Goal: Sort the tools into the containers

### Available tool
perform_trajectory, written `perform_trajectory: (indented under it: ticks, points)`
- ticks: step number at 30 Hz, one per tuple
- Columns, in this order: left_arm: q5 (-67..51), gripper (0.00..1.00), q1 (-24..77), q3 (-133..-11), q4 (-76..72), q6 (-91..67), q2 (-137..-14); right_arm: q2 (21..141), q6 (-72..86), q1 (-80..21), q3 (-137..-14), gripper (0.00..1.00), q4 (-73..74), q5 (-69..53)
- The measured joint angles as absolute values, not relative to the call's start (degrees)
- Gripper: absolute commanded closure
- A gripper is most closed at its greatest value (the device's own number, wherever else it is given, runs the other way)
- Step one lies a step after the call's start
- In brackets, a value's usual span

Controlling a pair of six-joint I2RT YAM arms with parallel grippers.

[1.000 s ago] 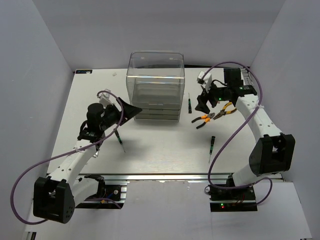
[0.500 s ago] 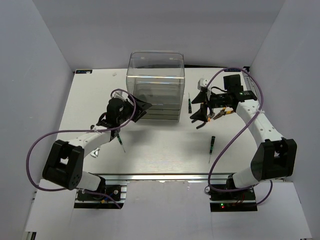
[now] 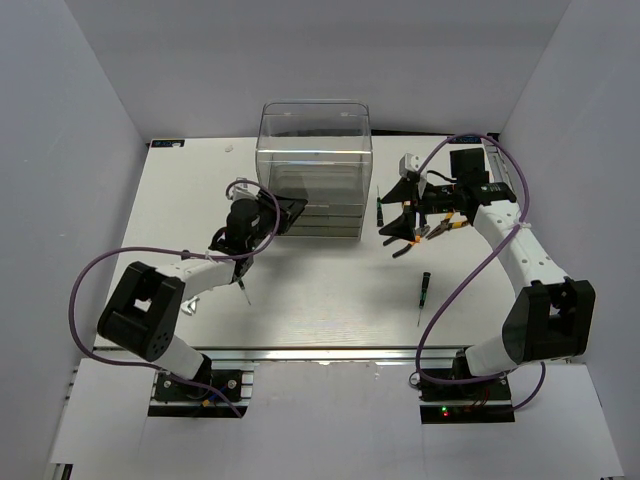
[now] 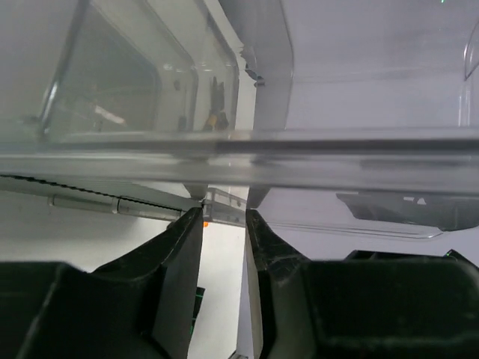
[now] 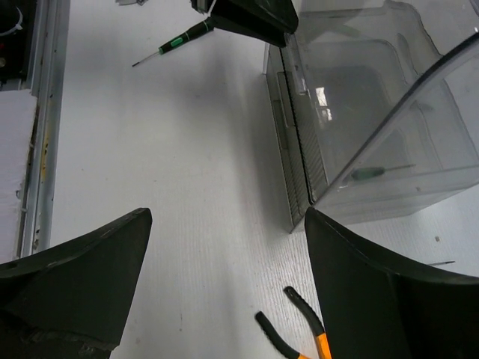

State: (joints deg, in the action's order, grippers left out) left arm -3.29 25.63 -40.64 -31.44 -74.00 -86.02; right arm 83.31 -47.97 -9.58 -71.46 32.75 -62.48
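Note:
The containers are clear drawers stacked in a tall transparent cabinet (image 3: 314,165) (image 5: 352,97). My left gripper (image 3: 288,211) (image 4: 224,217) is at the cabinet's lower left front corner. Its jaws are narrowed around a clear drawer tab (image 4: 224,203). My right gripper (image 3: 390,213) (image 5: 228,217) hovers open just right of the cabinet, holding nothing. Orange-and-black pliers (image 3: 408,238) (image 5: 299,333) lie below it, with a second pair (image 3: 452,222) beside them. Slim black screwdrivers lie by the cabinet (image 3: 380,207), near the front right (image 3: 424,290) and under the left arm (image 3: 243,286) (image 5: 179,39).
White walls enclose the white table (image 3: 320,290) on three sides. Purple cables (image 3: 90,290) loop from both arms. The metal rail (image 3: 300,352) with the arm bases runs along the near edge.
My left gripper has moved right, up to the cabinet's lower drawers, and its jaws have narrowed onto the tab. The right gripper has shifted slightly left and stays open.

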Motion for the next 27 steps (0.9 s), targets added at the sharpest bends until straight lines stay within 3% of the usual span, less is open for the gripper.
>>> perform_trajectory:
  ticks: [6,8,12,19,27]
  points:
    - [-2.5,0.63,26.1,-40.7,-33.3,-75.7,-87.6,83.0,-47.3,-9.5,-71.4,0.11,32.6,-63.8]
    - [-2.3,0.67,26.1,-40.7,-33.3,-76.1,-87.6,82.6,-47.1,-9.5,-71.4,0.11,32.4,-64.1]
    - [-2.1,0.85,26.1,-40.5,-33.8,-77.0,-88.5,81.8,-46.9,-9.5,-71.4,0.11,32.4,-64.6]
    - [-2.4,0.96,26.1,-39.5,-36.1,-78.2,-88.5,81.3,-48.2,-9.6,-71.4,0.11,32.8,-66.8]
    - [-2.8,1.00,26.2,-32.6,-36.6,-77.2,-74.6,81.1,-48.0,-11.9,-71.4,0.11,32.6,-68.0]
